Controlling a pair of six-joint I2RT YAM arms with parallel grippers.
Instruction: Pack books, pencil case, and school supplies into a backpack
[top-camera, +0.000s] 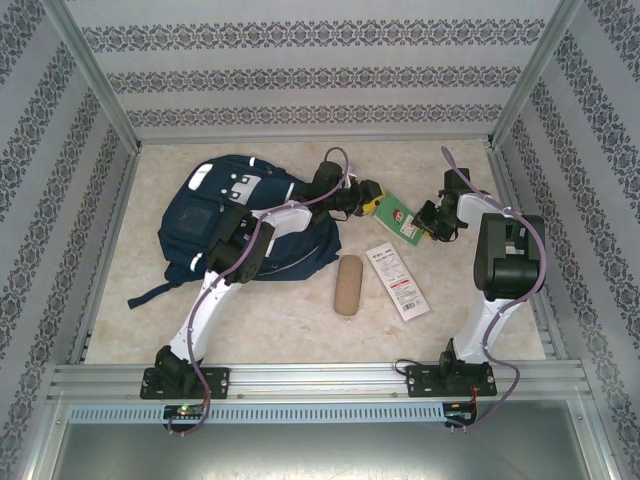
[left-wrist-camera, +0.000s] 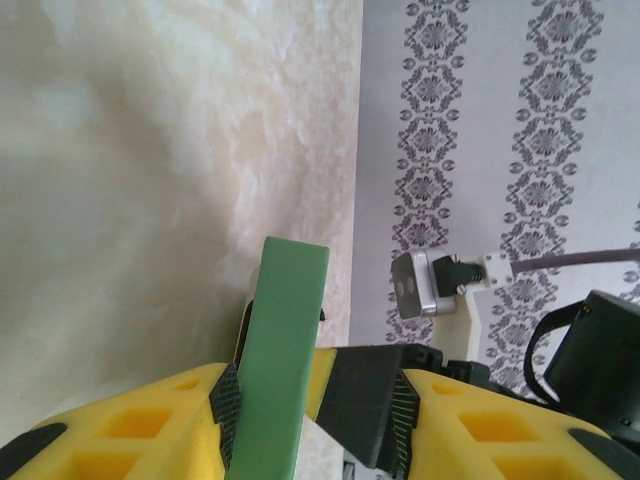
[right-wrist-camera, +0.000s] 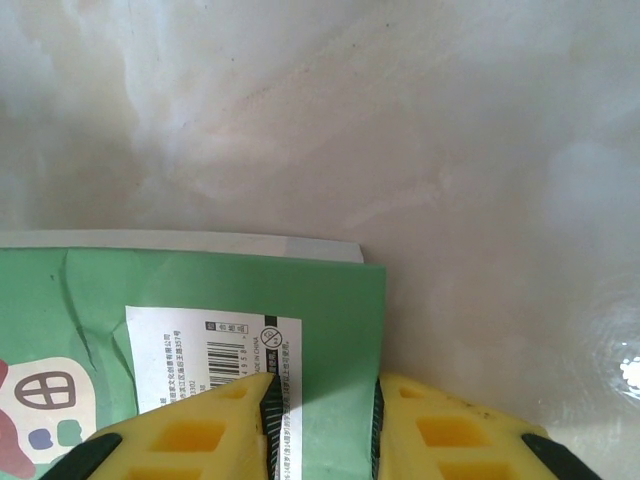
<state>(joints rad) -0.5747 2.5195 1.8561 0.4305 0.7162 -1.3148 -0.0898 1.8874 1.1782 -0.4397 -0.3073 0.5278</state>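
The navy backpack (top-camera: 225, 225) lies at the left of the table, under my left arm. Three things to pack show. A small green flat item (top-camera: 402, 222) hangs between both grippers, and a long white packet (top-camera: 397, 282) lies flat. The tan pencil case (top-camera: 348, 286) lies beside the packet. My left gripper (left-wrist-camera: 315, 400) straddles the green item (left-wrist-camera: 285, 340) edge-on: one pad touches it, and a black block sits before the other pad. My right gripper (right-wrist-camera: 320, 410) has both fingertips over a corner of the green item (right-wrist-camera: 220, 290), jaws slightly apart. I cannot tell whether they clamp it. The green item is a book.
Patterned walls and metal posts close in the table on three sides. An aluminium rail (top-camera: 320, 378) runs along the near edge by the arm bases. A backpack strap (top-camera: 150, 293) trails toward the front left. The right arm's wrist camera (left-wrist-camera: 420, 285) is close ahead of my left gripper.
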